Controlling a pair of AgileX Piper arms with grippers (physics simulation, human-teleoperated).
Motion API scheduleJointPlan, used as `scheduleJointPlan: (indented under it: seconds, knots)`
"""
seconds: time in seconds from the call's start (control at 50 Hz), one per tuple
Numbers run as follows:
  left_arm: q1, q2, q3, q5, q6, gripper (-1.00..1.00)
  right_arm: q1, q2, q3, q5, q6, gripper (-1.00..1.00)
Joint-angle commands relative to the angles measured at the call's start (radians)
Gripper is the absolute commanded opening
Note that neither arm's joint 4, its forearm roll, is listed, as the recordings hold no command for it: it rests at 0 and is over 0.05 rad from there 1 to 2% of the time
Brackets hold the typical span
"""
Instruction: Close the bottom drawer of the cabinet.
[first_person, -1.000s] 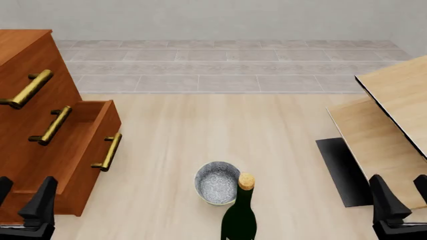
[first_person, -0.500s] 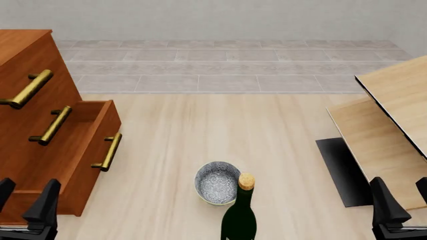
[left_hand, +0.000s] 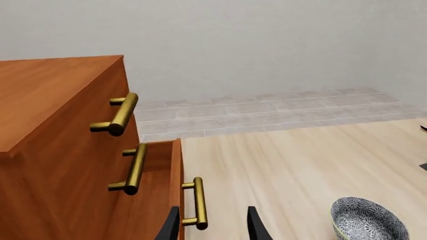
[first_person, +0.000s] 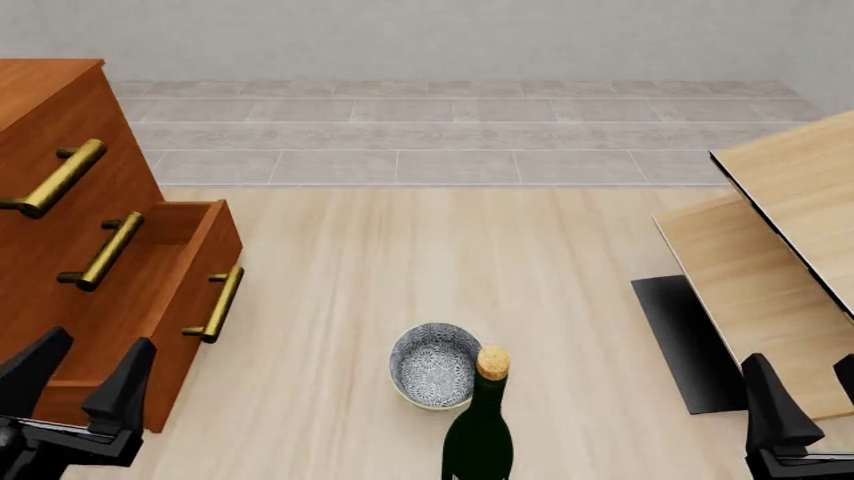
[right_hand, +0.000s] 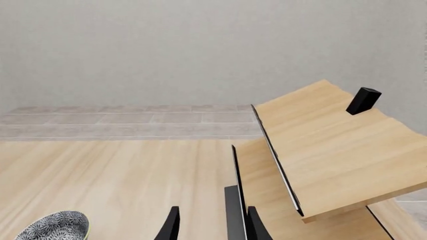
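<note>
The reddish-brown cabinet (first_person: 54, 200) stands at the left, its three brass bar handles facing right. The bottom drawer (first_person: 198, 285) is pulled out toward the middle of the floor, brass handle (first_person: 216, 303) on its front. My left gripper (first_person: 80, 378) is open at the lower left, just in front of the drawer's near corner and touching nothing. In the left wrist view the open left gripper (left_hand: 212, 227) points past the drawer's handle (left_hand: 198, 202), beside the drawer (left_hand: 160, 190). My right gripper (first_person: 807, 395) is open and empty at the lower right.
A patterned grey bowl (first_person: 434, 365) and a dark green corked bottle (first_person: 481, 430) sit near the front centre. A tilted pale wood table (first_person: 787, 200) with a black base (first_person: 687, 340) stands at the right, close ahead of the right gripper (right_hand: 212, 227).
My left gripper has moved forward and rightward, nearer the open drawer's front corner. The drawer and the right gripper have not visibly shifted.
</note>
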Motion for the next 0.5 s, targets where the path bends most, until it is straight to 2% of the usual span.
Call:
scheduleJointPlan:
  seconds: [0.02,0.28,0.42,0.5]
  knots:
    - [-0.085,0.145,0.000,-0.143,0.013,1.00,0.001,-0.001,-0.001,0.000,-0.002,1.00]
    - [-0.197,0.239,-0.015,-0.242,-0.004,1.00,0.004,-0.001,0.000,0.001,-0.005,1.00]
    - [-0.291,0.320,-0.034,-0.314,-0.014,1.00,0.008,0.000,0.001,0.002,-0.007,1.00]
    - [-0.302,0.354,-0.042,-0.340,-0.017,1.00,0.009,0.000,0.000,0.004,-0.008,1.00]
